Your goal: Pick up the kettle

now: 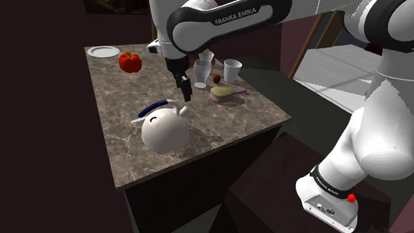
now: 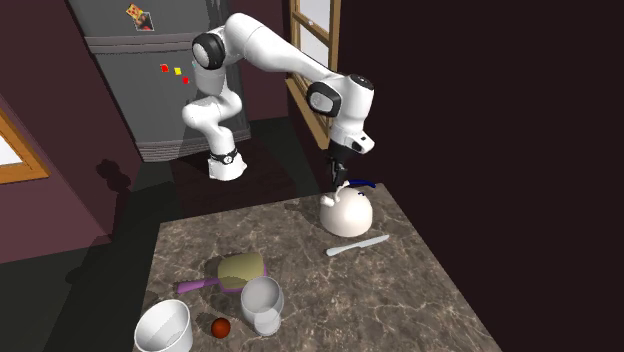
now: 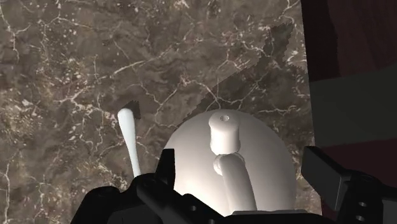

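**Above the round white kettle (image 1: 165,128), the all-black pincer (image 1: 186,90) hangs spread**

Its two fingers stand well apart and pinch nothing. In the wrist view they flank the kettle's spout and arched handle, and I cannot tell whether they touch the body. The kettle stands upright on the dark brown marble tabletop (image 1: 226,131), toward the near left in the shoulder view, and its handle is dark blue on top. A slim white knife (image 2: 357,245) lies flat just beside it. Farther off, at the shoulder view's right, are three white cups (image 1: 232,69), a small red ball (image 1: 217,78) and a brush with a purple handle and yellow-green head (image 1: 226,93). A red bell pepper (image 1: 130,61) and a white plate (image 1: 103,51) sit at the far left corner, well apart from the kettle.
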Motion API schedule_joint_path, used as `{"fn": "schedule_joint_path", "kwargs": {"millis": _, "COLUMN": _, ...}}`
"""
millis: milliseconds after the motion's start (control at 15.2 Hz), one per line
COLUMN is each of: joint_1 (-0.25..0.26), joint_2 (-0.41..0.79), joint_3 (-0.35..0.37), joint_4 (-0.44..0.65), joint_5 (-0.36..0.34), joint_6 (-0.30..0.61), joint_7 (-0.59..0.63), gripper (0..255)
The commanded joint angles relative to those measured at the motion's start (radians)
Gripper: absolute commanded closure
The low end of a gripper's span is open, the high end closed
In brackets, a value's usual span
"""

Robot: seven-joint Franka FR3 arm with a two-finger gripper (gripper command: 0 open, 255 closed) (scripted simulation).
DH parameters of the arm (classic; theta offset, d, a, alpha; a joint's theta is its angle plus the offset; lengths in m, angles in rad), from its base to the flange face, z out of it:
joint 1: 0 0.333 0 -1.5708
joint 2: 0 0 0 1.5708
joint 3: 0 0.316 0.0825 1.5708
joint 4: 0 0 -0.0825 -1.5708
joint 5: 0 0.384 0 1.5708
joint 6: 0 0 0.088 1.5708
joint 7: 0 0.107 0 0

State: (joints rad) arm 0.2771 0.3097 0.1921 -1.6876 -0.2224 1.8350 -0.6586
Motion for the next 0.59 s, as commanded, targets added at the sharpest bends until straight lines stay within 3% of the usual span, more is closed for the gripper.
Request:
{"fn": "schedule_joint_path", "kwargs": {"millis": 0, "joint_1": 0.018, "joint_2": 0.054, "joint_3": 0.013, "joint_4": 0.036, "joint_5": -0.017, "joint_6": -0.007, "joint_7": -0.033, "gripper": 0}}
{"fn": "schedule_joint_path", "kwargs": {"millis": 528, "joint_1": 0.018, "joint_2": 0.090, "joint_3": 0.008, "joint_4": -0.016, "joint_5": -0.030, "joint_6": 0.078, "joint_7": -0.014, "gripper": 0}}
